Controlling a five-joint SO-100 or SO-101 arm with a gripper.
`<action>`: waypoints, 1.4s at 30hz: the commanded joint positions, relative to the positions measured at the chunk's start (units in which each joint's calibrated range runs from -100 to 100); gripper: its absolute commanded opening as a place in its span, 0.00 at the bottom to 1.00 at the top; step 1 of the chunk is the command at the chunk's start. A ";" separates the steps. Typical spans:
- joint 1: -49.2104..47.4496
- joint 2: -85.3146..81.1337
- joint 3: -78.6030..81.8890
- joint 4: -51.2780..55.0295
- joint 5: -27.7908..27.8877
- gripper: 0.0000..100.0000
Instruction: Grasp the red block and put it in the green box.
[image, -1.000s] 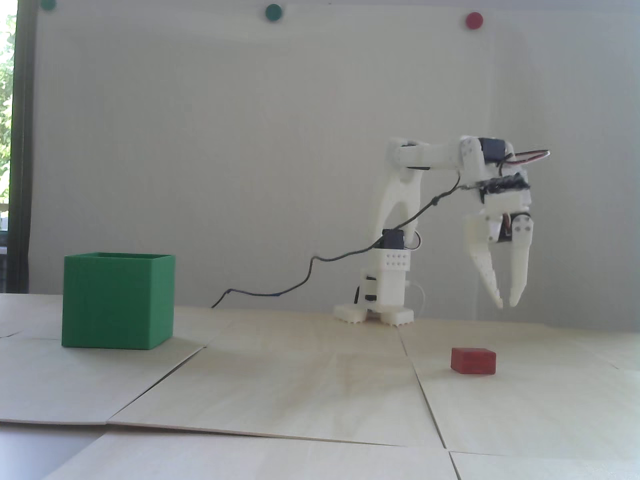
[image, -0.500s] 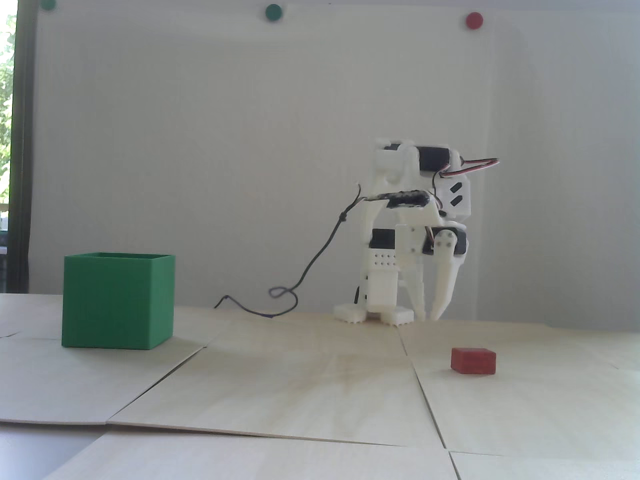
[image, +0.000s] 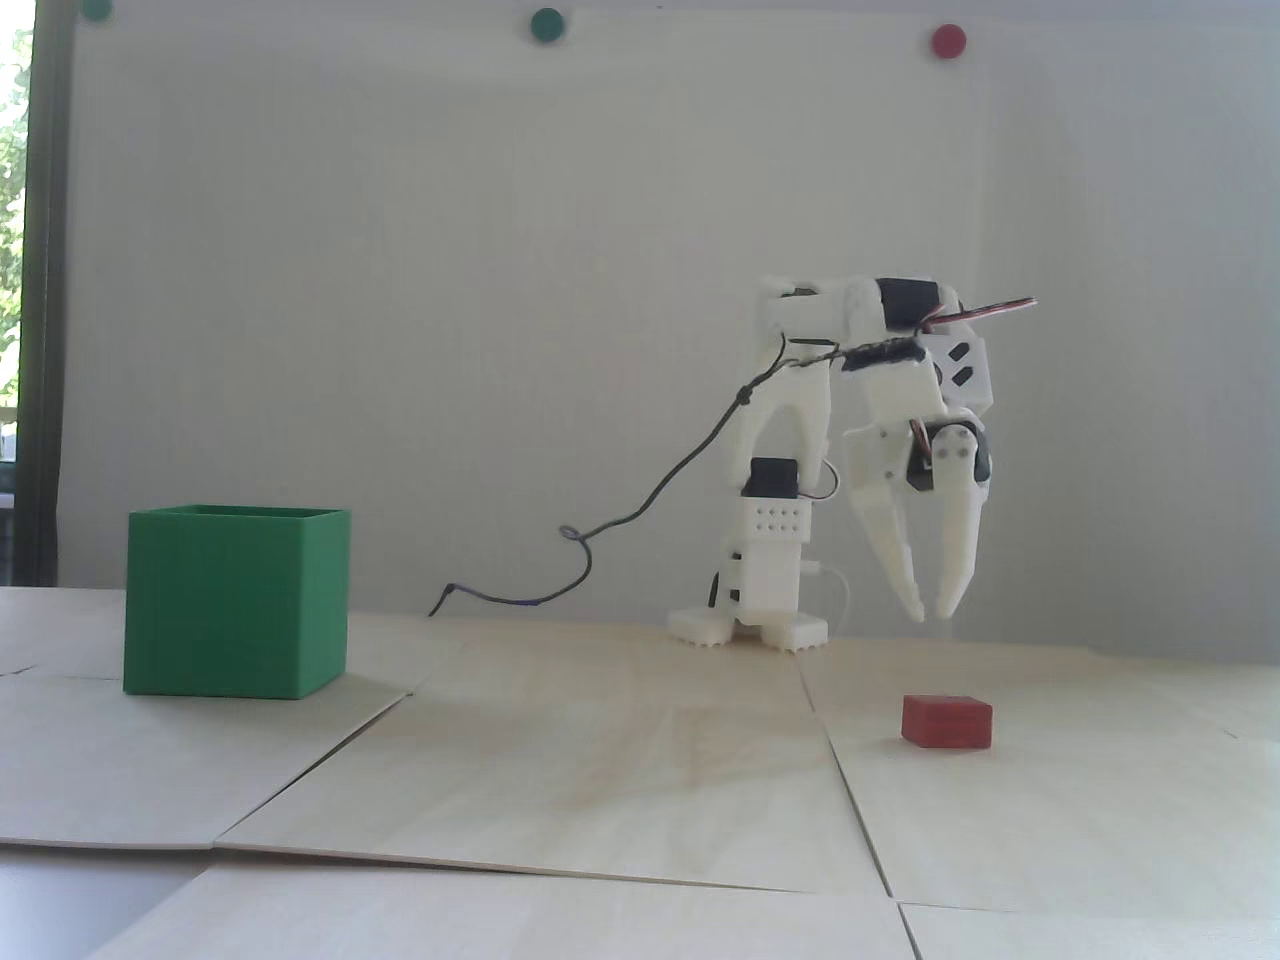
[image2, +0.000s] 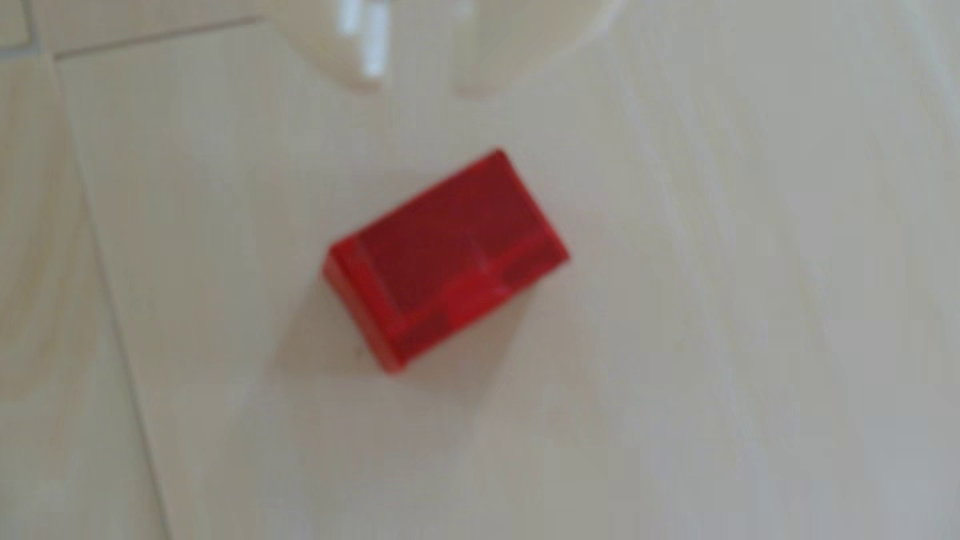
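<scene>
Gripper (image: 930, 612) hangs in the air right of the arm's base in the fixed view, fingers pointing down, tips drawn close with only a narrow gap between them, nothing held. The red block (image: 947, 721) lies flat on the pale wooden table (image: 600, 780), below the fingertips and nearer the camera, clear of them. How far the tips sit behind the block cannot be judged from this low side angle.

The wrist view is blurred: the red block (image2: 445, 259) sits near the middle of the picture, turned at a slant to the frame edges, with both white fingertips (image2: 358, 52) at the top edge, apart from the block. A seam between table boards runs down the left side of that view.

The green box (image: 236, 600) stands upright far to the left on the table in the fixed view, well apart from block and arm. A dark cable (image: 640, 515) droops from the arm to the tabletop between box and base.
</scene>
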 joint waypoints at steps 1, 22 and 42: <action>-1.16 -1.11 -4.84 -1.73 -0.23 0.02; 1.66 4.89 -4.48 -1.81 -0.28 0.31; 1.25 8.52 -3.51 -6.36 -0.13 0.30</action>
